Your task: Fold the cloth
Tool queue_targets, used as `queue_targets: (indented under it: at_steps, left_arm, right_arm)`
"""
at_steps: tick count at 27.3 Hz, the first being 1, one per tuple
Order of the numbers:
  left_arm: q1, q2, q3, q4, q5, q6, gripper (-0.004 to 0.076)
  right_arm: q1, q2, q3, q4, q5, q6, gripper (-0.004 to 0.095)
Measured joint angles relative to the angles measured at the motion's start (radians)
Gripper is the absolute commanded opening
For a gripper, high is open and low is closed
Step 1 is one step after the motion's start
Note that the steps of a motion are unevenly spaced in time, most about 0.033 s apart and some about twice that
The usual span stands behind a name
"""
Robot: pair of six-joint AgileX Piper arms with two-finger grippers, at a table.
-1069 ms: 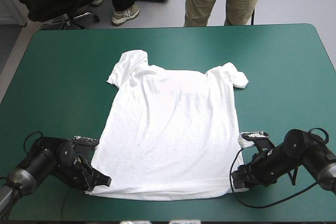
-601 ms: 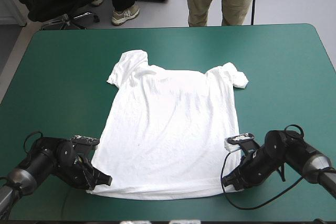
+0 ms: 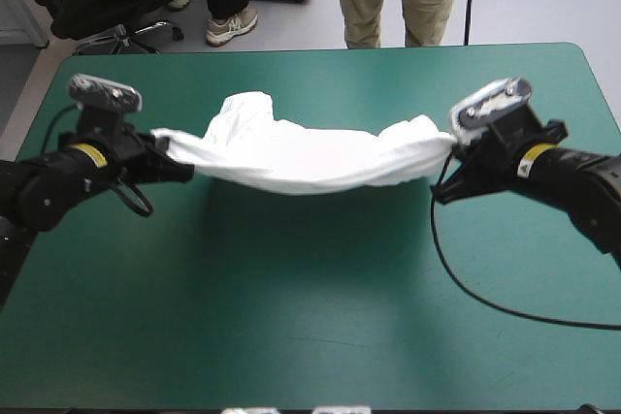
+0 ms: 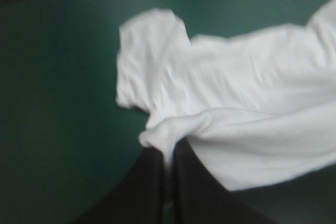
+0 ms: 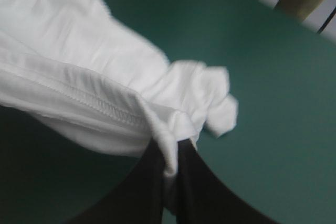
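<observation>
- Two arms are raised over the far half of the table (image 3: 310,336), one at each side, with the T-shirt (image 3: 310,157) strung between them.
- Your left gripper (image 3: 182,169) has its black fingers pressed all but together on a bunched corner of the T-shirt. In the left wrist view you see the cloth pinched right at their tips.
- Your right gripper (image 5: 170,153) is clamped the same way on the opposite corner. In the right wrist view the stitched hem (image 5: 89,98) runs away from its fingers.
- The T-shirt hangs as a long white band from one gripper to the other, sagging in the middle above the teal-green cover and throwing a shadow under it.
- On the far side of that band you can see both short sleeves, one (image 3: 238,109) near your left gripper and one (image 3: 412,133) near your right. In the wrist views they look to lie on the cover.
</observation>
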Motion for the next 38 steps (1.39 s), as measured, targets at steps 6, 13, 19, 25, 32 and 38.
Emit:
queue_targets:
  at_steps: [6,13,19,25,32,38]
  left_arm:
    - [0.0,0.109,-0.432,0.091,-0.068,0.016,-0.0017]
    - [0.0,0.228,-0.807,0.095,-0.165,0.044,-0.0017]
    - [0.0,0.237,-0.938,0.098,-0.323,0.082,-0.0017]
    - [0.0,0.249,-0.95,0.102,-0.473,0.089,-0.0017]
    - [0.0,0.363,-0.951,0.132,-0.589,0.089,-0.0017]
    - [0.0,0.508,-0.948,0.198,-0.624,0.09,-0.0017]
  right_arm:
    - [0.0,0.14,-0.462,-0.153,-0.077,-0.028,-0.0017]
    - [0.0,0.26,-0.851,-0.171,-0.183,-0.107,-0.0017]
    - [0.0,0.263,-0.967,-0.172,-0.325,-0.14,-0.0017]
    - [0.0,0.262,-0.984,-0.172,-0.425,-0.15,-0.0018]
    - [0.0,0.357,-0.986,-0.199,-0.438,-0.157,-0.0017]
    - [0.0,0.492,-0.981,-0.259,-0.52,-0.157,-0.0018]
